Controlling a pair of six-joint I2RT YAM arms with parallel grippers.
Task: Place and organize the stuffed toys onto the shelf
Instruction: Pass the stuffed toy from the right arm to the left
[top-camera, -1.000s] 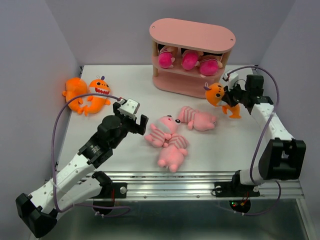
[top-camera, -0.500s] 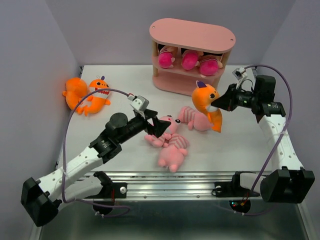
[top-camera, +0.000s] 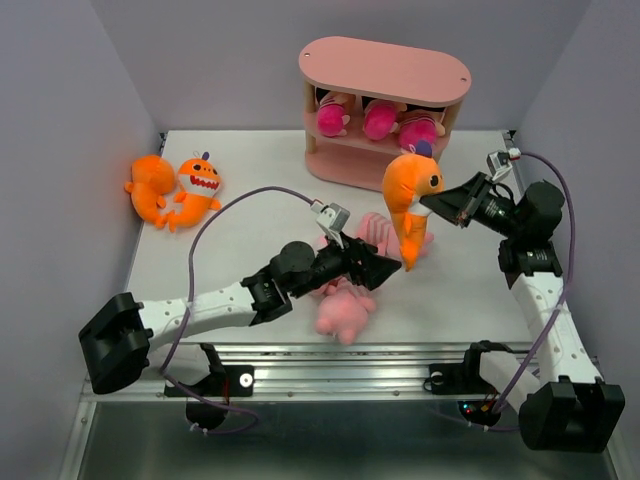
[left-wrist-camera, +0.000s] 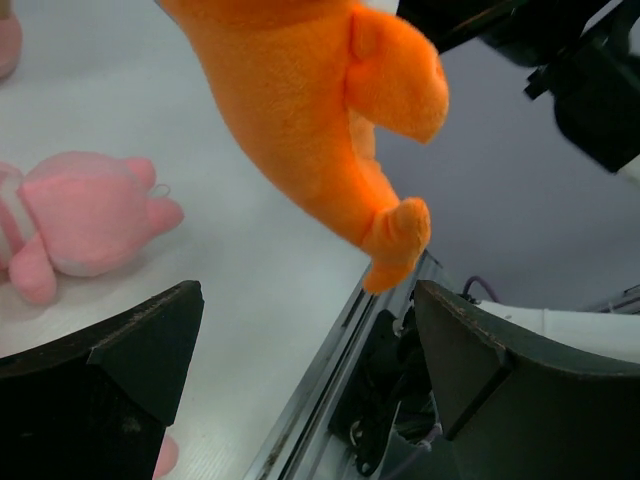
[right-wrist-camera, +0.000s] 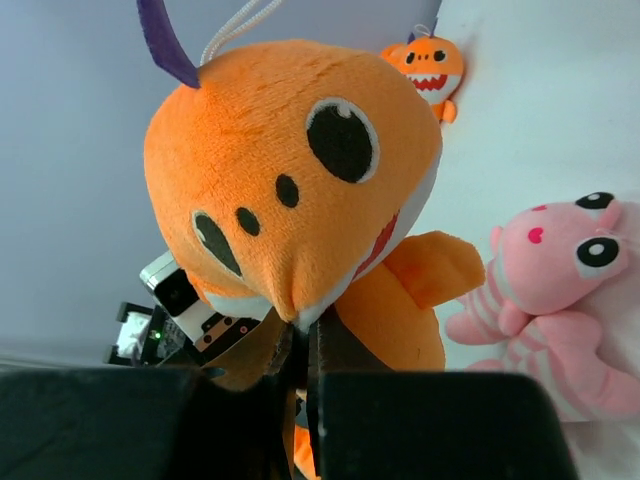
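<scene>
Orange monsters: 3 in all. One, the held orange monster (top-camera: 410, 190), hangs in the air just in front of the shelf (top-camera: 385, 70). The R gripper (top-camera: 432, 205) has its jaws squeezed tight on its face, by the mouth. The other 2 orange monsters (top-camera: 197, 180) lie touching each other at the far left of the table (top-camera: 250, 165), well apart from the shelf.

Dolls (top-camera: 378, 120): 3, side by side on the shelf's middle level.

Pigs (top-camera: 342, 312): I can count 2 for sure from the top cam, both on the table near the middle. The L arm lies across them, so I can't tell if there are more.

L gripper (top-camera: 385, 272): jaws wide, nothing in them. It is high over the table by the pigs and just under the hanging monster.

Only the top cam shows the shelf and dolls.

L wrist cam shows the monster's body and foot (left-wrist-camera: 395, 235) dangling above the gap between its own fingers (left-wrist-camera: 110, 380). It also shows 1 pig (left-wrist-camera: 85, 215) lying off to the side and the table's metal front edge.

R wrist cam shows the monster's face (right-wrist-camera: 290, 190) up close: black eye, purple horn, white loop. It also shows a pig's face (right-wrist-camera: 560, 280) w/ black eyes, and 1 far monster (right-wrist-camera: 430, 65), tiny, w/ teeth showing.
</scene>
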